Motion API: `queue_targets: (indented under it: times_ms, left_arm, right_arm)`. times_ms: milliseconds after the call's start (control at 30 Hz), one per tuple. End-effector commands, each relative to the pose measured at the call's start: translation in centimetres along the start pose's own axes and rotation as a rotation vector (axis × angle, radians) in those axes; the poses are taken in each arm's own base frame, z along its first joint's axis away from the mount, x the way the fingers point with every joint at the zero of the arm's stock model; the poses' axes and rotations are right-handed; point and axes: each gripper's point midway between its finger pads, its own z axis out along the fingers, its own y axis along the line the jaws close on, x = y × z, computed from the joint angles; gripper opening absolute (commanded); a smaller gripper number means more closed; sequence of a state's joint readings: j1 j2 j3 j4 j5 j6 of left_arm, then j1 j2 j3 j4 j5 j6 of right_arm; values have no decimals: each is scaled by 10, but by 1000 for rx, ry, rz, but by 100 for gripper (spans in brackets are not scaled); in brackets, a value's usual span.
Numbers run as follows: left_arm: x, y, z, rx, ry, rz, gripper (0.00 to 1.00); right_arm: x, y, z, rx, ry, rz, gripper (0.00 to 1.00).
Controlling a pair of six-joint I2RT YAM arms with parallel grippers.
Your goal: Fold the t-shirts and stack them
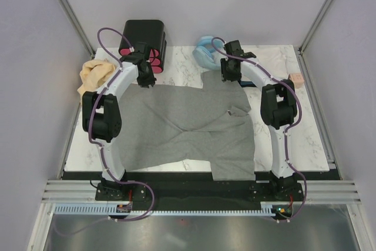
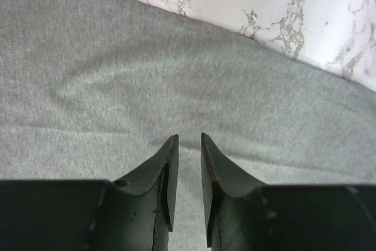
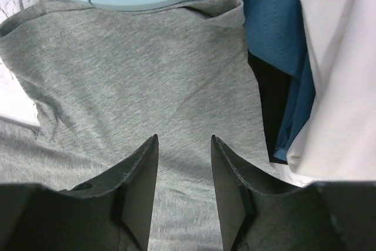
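Just over the grey t-shirt point(image 1: 188, 127), left gripper point(image 2: 188, 137) narrowly parted, right gripper point(image 3: 184, 138) spread wider.

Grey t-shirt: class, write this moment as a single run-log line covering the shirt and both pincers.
grey t-shirt: spread out | left pincer: open, empty, over shirt's far left edge | right pincer: open, empty, over shirt's far right corner

Left arm point(image 1: 120, 80) and right arm point(image 1: 254, 74) are white shells with chunky black joints, purple cables point(image 1: 101, 36) looping along both. Left gripper point(image 2: 188, 138) has matte black wedge fingers point(image 2: 161, 166).
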State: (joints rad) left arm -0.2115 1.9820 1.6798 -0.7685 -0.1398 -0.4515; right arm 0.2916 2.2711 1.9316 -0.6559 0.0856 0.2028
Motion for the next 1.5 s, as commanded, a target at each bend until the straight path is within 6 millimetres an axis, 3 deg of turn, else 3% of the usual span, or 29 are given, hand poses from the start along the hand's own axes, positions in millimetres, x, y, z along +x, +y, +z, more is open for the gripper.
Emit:
queue_targets:
  times_ms: [0,100,133,167,400,900,1233,1333,1467]
  left_arm:
    - [-19,-14,-28,79,-65,-12,29]
    - [-24,-14,-29,73,-78,-2,29]
    - [-25,-12,-30,66,-81,-2,29]
    - [-26,-12,-31,67,-86,-1,30]
    - [-25,-10,-39,77,-92,-2,30]
    - [-22,-15,-28,110,-59,-6,29]
    - [-18,-15,-21,114,-39,-2,29]
    - [-19,-17,-21,119,-41,-1,29]
    - [-22,-19,-21,124,-45,0,29]
  right_arm:
    - [-34,-4,-13,29,-103,-13,49]
    - [-35,-9,-4,30,-95,-13,53]
    - [-36,-10,-3,26,-97,-14,68]
    - [-32,-12,3,33,-87,-18,69]
    - [-35,-14,17,13,-85,-24,66]
    - [-41,-14,43,17,-92,-32,66]
    - [-59,-29,32,108,-144,-48,61]
    - [-54,-34,34,122,-126,-69,61]
    - [-31,-41,53,97,-49,-41,61]
